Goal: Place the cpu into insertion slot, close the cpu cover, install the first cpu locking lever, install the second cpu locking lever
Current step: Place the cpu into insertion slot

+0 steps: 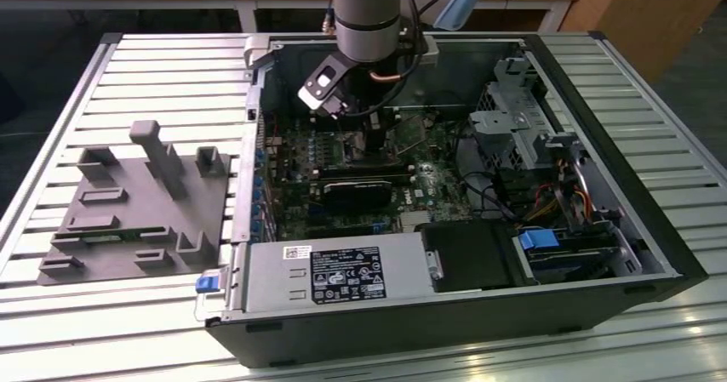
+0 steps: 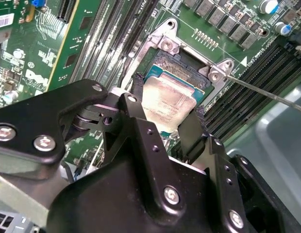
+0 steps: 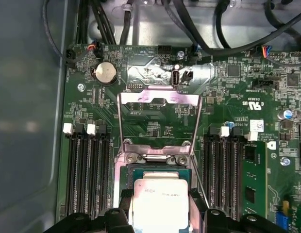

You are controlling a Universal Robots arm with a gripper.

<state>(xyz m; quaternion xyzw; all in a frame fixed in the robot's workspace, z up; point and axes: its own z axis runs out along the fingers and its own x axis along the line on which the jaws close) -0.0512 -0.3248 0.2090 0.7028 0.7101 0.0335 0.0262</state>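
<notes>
The cpu [image 2: 167,99], a small square chip with a dull silver top, sits between my gripper's [image 2: 168,99] two black fingers [image 2: 137,87], which press on its opposite edges. It hangs just over the insertion slot [image 3: 158,170], whose dark square opening with a silvery rim [image 2: 189,60] shows beyond the chip. In the first wrist view the cpu [image 3: 160,199] covers most of the socket. The cpu cover [image 3: 158,97], a thin silvery frame, is swung open away from the slot on its hinge. In the exterior view my gripper [image 1: 369,135] reaches down into the open computer case.
Long black memory slots [image 3: 87,170] flank the socket. A thin metal lever rod [image 2: 267,92] sticks out beside it. A black block [image 1: 354,193], the power supply [image 1: 329,271] and a drive cage [image 1: 523,118] crowd the case. A grey fixture [image 1: 136,203] lies on the slatted table.
</notes>
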